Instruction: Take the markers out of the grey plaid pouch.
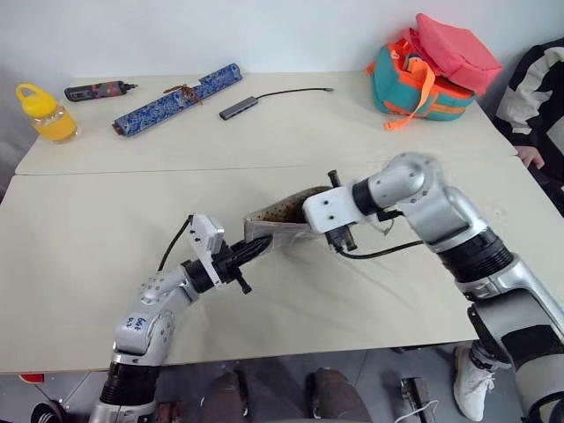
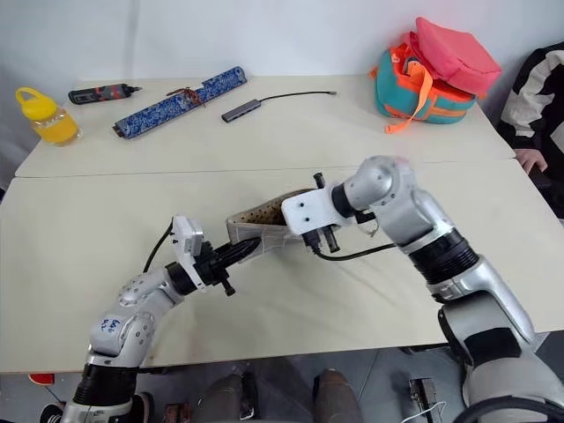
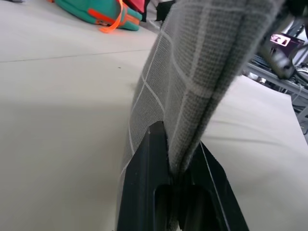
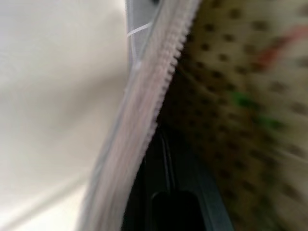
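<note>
The grey plaid pouch (image 1: 280, 214) is held up off the table near its middle, its mouth gaping so the tan dotted lining (image 4: 231, 125) shows. My left gripper (image 1: 258, 250) is shut on the pouch's near end, and the grey grid fabric (image 3: 192, 72) rises from between its two black fingers (image 3: 149, 163). My right gripper (image 4: 166, 149) reaches down at the pouch's other end, lying just inside the zipper rim (image 4: 144, 96). Its white wrist housing (image 1: 328, 210) sits above the mouth. A blurred green streak (image 4: 243, 101) and a reddish one (image 4: 272, 48) lie on the lining, likely the markers.
Along the table's far side are a yellow bottle (image 1: 44, 115), a black-and-red tool (image 1: 99, 90), a long blue patterned roll (image 1: 176, 99), a grey USB stick on a cable (image 1: 240, 107) and a teal-orange-pink bag (image 1: 436, 70). A person's sleeve (image 1: 539, 88) and hand (image 1: 529, 157) are at the right edge.
</note>
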`<action>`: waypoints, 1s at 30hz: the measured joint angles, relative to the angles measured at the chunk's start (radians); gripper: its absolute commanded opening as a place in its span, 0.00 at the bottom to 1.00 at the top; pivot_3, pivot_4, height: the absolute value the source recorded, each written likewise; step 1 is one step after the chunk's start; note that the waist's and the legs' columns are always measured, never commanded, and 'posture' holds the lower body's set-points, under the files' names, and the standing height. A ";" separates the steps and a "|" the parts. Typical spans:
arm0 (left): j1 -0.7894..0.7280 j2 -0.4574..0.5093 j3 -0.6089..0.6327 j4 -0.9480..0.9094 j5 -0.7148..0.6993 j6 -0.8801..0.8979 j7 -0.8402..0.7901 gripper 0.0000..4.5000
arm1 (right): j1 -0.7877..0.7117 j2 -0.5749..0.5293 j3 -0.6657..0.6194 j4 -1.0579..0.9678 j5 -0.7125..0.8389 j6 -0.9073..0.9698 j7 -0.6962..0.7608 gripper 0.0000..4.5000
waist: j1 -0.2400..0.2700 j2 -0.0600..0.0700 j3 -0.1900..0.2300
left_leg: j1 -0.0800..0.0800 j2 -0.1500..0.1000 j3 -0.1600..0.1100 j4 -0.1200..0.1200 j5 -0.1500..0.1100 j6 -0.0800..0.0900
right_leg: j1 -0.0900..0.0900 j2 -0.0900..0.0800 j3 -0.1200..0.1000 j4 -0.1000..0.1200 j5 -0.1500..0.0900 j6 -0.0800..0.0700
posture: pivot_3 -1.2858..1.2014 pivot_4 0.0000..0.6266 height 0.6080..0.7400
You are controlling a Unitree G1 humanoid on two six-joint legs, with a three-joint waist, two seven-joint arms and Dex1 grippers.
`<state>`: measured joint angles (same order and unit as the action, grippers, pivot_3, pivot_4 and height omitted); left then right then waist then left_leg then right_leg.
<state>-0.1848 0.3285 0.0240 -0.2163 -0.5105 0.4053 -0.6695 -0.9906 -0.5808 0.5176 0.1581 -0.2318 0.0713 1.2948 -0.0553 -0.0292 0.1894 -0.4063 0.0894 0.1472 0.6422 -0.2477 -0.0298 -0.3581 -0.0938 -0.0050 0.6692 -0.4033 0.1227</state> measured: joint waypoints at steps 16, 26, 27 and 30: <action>0.011 -0.004 -0.002 0.021 0.003 -0.001 0.000 0.00 | -0.006 0.081 0.001 0.122 -0.075 -0.057 -0.076 0.50 | -0.002 0.000 0.000 | 0.000 0.000 0.000 0.001 0.000 0.000 | 0.001 0.000 0.000 0.000 0.000 0.000 | 0.52 0.24 1.00; 0.011 -0.006 -0.005 0.029 0.004 -0.001 0.001 0.00 | -0.001 0.130 0.024 0.242 -0.128 -0.157 -0.145 0.50 | -0.007 0.000 0.000 | 0.002 0.001 0.000 0.001 0.000 0.000 | 0.001 0.001 0.000 0.001 0.000 0.000 | 0.52 0.24 1.00; 0.012 -0.006 -0.005 0.029 0.004 -0.001 0.002 0.00 | -0.001 0.134 0.022 0.247 -0.129 -0.162 -0.150 0.50 | -0.008 0.000 0.000 | 0.002 0.001 0.000 0.001 0.000 0.000 | 0.002 0.001 0.000 0.001 0.000 0.000 | 0.52 0.24 1.00; 0.014 -0.005 -0.004 0.029 0.004 -0.001 0.003 0.00 | 0.003 0.149 0.020 0.271 -0.129 -0.175 -0.161 0.31 | -0.014 0.000 0.000 | 0.003 0.001 0.000 0.002 0.000 -0.001 | 0.003 0.001 0.000 0.002 0.000 0.000 | 0.52 0.24 1.00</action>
<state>-0.1705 0.3232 0.0204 -0.1875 -0.5061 0.4047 -0.6664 -0.9879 -0.4313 0.5378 0.4296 -0.3612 -0.1037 1.1342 -0.0692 -0.0296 0.1891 -0.4033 0.0908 0.1473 0.6437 -0.2480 -0.0303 -0.3553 -0.0925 -0.0047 0.6711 -0.4032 0.1226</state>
